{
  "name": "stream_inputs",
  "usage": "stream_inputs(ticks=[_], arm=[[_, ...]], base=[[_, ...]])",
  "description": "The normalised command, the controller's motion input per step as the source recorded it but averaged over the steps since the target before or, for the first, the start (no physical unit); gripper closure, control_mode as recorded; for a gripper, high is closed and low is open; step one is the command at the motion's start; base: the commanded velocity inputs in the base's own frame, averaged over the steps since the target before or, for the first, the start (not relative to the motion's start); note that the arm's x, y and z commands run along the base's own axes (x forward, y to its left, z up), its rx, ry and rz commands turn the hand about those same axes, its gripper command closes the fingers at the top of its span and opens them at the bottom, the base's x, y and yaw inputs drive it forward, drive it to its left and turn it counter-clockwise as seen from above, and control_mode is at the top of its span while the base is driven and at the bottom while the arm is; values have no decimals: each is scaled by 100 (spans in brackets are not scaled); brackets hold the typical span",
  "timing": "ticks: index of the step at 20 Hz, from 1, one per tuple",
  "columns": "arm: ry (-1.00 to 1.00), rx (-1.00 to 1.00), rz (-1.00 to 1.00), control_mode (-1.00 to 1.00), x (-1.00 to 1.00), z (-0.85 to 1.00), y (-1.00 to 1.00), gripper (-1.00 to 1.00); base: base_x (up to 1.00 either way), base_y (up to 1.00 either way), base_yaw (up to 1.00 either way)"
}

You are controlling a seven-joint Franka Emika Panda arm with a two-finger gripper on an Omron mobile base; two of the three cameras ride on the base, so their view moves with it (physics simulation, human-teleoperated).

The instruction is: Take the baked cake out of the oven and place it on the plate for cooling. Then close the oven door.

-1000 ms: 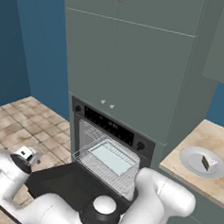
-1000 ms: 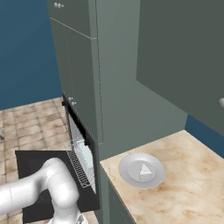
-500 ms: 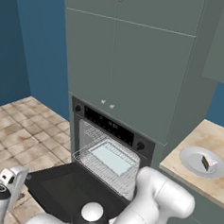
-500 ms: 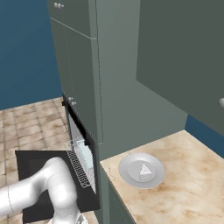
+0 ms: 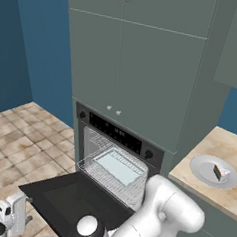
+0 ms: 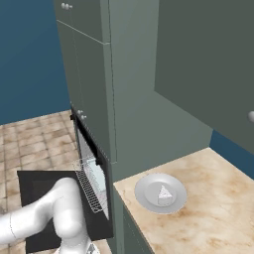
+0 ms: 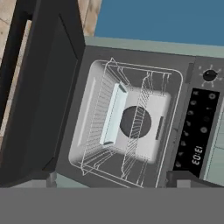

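The tiny white wedge of baked cake (image 6: 164,193) already sits on the round white-grey plate (image 6: 147,196) on the counter, so only the wide black oven door (image 5: 64,199), lying fully open, remains. Over the last second the white arm's two-finger gripper (image 5: 5,222) has dropped beside the door's outer edge; whether it is open or clenched I cannot tell.

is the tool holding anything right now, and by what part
Nothing that the pictures show. The baked cake lies on the plate, and the oven door hangs open. Whether the tool is open cannot be told.
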Motion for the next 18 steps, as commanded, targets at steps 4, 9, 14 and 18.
stream_inputs(ticks=[4,9,14,18], arm=[[-12,-27,0,-100,0,-71,0,-100],[-11,-23,-3,-100,0,-55,11,-100],[-9,-23,-5,-100,0,-65,10,-100],[-9,-22,-6,-100,0,-76,6,-100]], base=[[0,0,0],[0,0,0],[0,0,0],[0,0,0]])
